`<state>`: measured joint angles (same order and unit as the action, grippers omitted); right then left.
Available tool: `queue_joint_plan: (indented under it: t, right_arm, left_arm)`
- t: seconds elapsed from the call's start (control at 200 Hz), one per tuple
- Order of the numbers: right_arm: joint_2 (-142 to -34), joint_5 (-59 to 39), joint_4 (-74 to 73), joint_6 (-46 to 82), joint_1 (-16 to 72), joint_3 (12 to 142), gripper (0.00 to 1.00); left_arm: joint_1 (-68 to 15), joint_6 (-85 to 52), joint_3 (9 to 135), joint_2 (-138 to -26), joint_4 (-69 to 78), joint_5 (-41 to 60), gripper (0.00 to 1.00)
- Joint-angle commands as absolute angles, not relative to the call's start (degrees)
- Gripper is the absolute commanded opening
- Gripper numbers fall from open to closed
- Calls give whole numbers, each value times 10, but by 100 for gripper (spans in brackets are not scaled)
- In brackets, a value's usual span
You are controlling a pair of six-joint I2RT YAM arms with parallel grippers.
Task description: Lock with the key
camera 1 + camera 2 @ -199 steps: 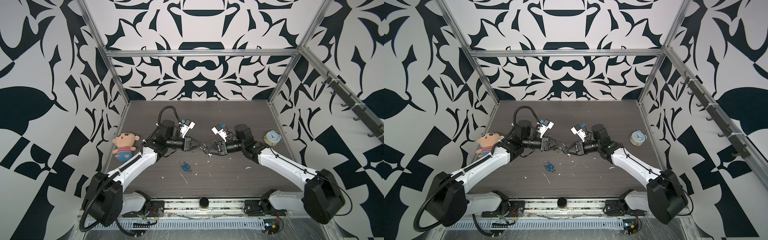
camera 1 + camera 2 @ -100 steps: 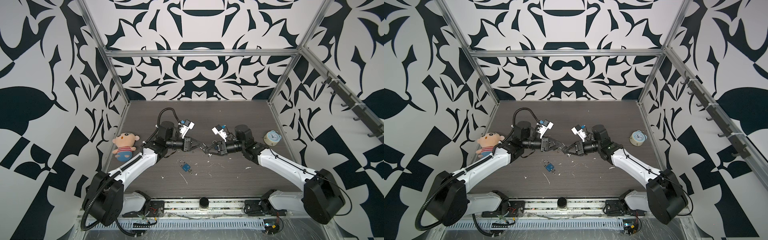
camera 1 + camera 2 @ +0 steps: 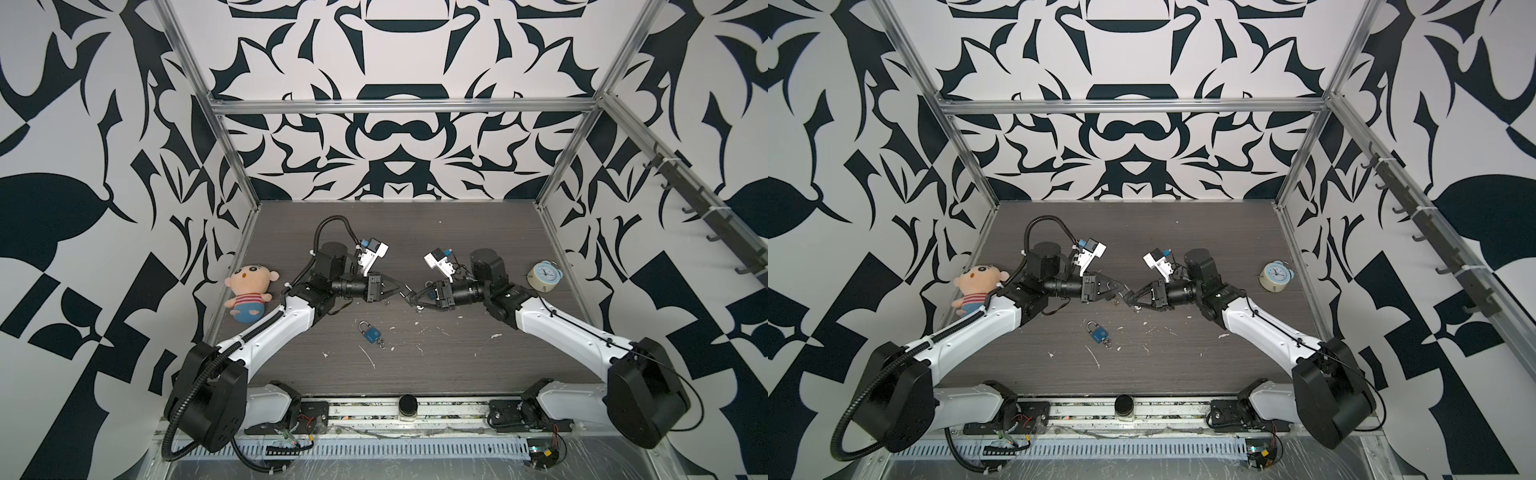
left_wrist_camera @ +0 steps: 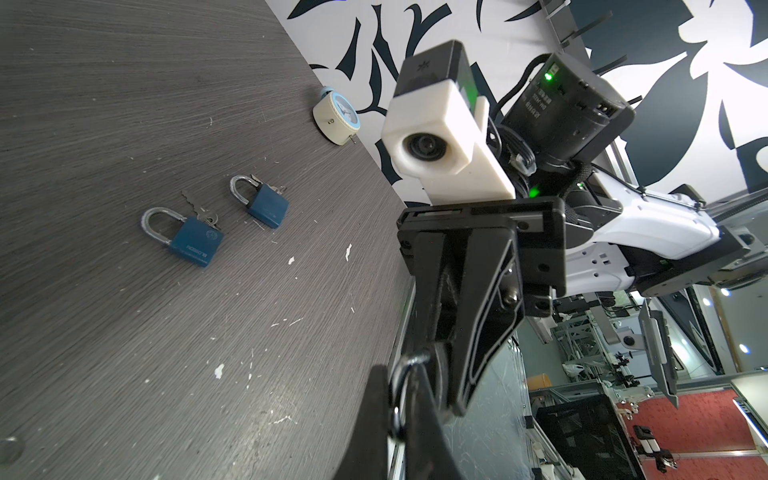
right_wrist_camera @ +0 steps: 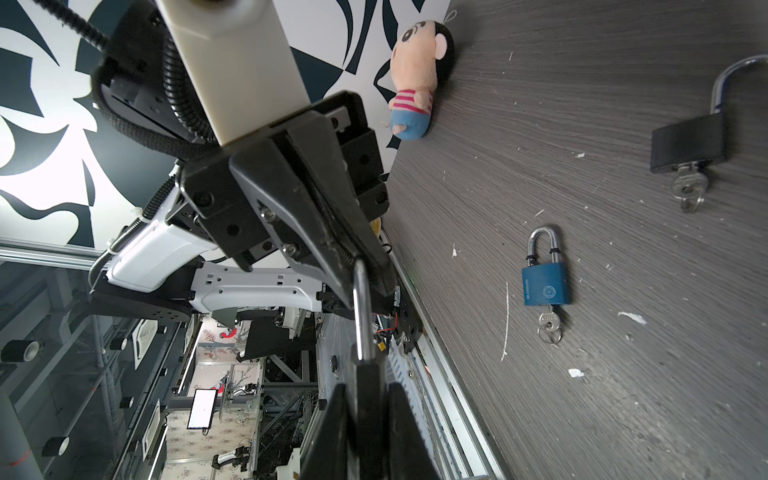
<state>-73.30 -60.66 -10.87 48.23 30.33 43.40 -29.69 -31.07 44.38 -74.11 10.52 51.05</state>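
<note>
Above the middle of the table my two grippers meet on one padlock. My right gripper (image 5: pixel 365 399) is shut on its dark body (image 5: pixel 365 374). The silver shackle (image 5: pixel 360 307) runs from the body to my left gripper (image 4: pixel 401 390), which is shut on the shackle's loop (image 4: pixel 409 359). In both top views the left gripper (image 3: pixel 402 289) and right gripper (image 3: pixel 412 300) are tip to tip. This padlock's key is hidden. A blue padlock (image 3: pixel 372 332) lies on the table with a key (image 5: pixel 548 326) in its base. Another padlock (image 5: pixel 690 141) with a key (image 5: pixel 688 191) lies nearby.
A plush doll (image 3: pixel 249 291) lies at the table's left edge by the wall. A small pale alarm clock (image 3: pixel 544 276) stands at the right edge. White scraps (image 3: pixel 368 355) are scattered over the dark wood table (image 3: pixel 457 232). Patterned walls close three sides.
</note>
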Motion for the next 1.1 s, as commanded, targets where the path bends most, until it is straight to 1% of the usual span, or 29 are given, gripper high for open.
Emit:
queue_joint_plan:
  t: [0.0,0.35,1.095]
  right_arm:
    - [-716,-626,-247,508,305,471,0]
    - [-731,-622,-263,513,303,485,0]
    - [-774,-620,-301,519,290,508,0]
  left_arm:
    - [-317,-299,415,-756,68,496,0]
    - [-332,-320,398,-746,88,497,0]
    - [-424,-381,363,-735,131,483,0]
